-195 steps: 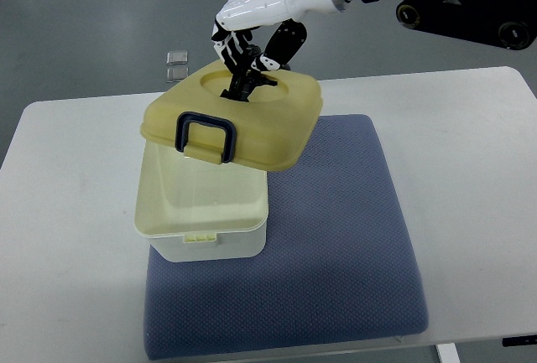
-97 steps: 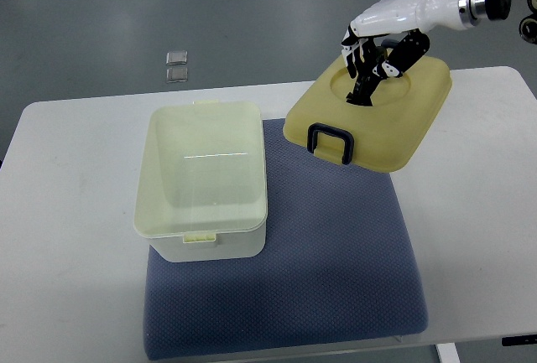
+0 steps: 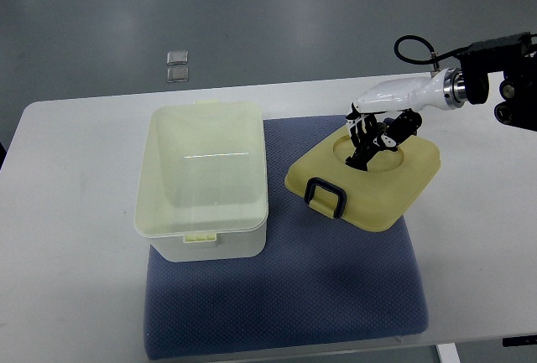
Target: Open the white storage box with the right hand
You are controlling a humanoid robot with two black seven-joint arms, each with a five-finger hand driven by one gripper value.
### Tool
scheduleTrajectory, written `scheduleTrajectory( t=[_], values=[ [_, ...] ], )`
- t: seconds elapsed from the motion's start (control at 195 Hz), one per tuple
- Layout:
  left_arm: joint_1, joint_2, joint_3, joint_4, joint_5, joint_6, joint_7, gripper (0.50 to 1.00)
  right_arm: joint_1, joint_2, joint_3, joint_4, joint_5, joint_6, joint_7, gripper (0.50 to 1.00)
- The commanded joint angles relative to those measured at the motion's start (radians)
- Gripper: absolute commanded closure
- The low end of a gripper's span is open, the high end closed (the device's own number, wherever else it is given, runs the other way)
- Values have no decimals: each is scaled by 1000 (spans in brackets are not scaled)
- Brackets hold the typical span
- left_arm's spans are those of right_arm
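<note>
The white storage box point(image 3: 201, 180) stands open on the left part of the blue mat point(image 3: 336, 287), its inside empty. Its pale yellow lid point(image 3: 365, 180), with a dark blue handle point(image 3: 325, 196) at its front edge, is held to the right of the box just above the mat, slightly tilted. My right hand point(image 3: 373, 135) reaches in from the right edge and its fingers point(image 3: 362, 143) are curled into the round recess on top of the lid, gripping it. My left hand does not show.
The white table point(image 3: 67, 237) carries the mat. Two small clear squares point(image 3: 176, 64) lie on the grey floor beyond the table's far edge. A black cable and the arm's dark wrist joint point(image 3: 495, 78) sit at the upper right.
The right hand carried the lid off the box, moved it to the right and is lowering it toward the mat. The box now stands uncovered.
</note>
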Motion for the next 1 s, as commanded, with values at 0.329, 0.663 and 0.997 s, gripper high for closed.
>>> scheduleTrajectory(
  t=[0.329,0.663,0.997],
  values=[
    [0,0,-2,2,-2,1,0,500,-43,42,9,-2,14,0,3,673],
    [0,0,-5,2,-2,1,0,500,0,4,81,0,49,99,3,570],
    [0,0,-2,2,-2,1,0,500,-135,-37,592,-167,442,176,-8,570]
  ],
)
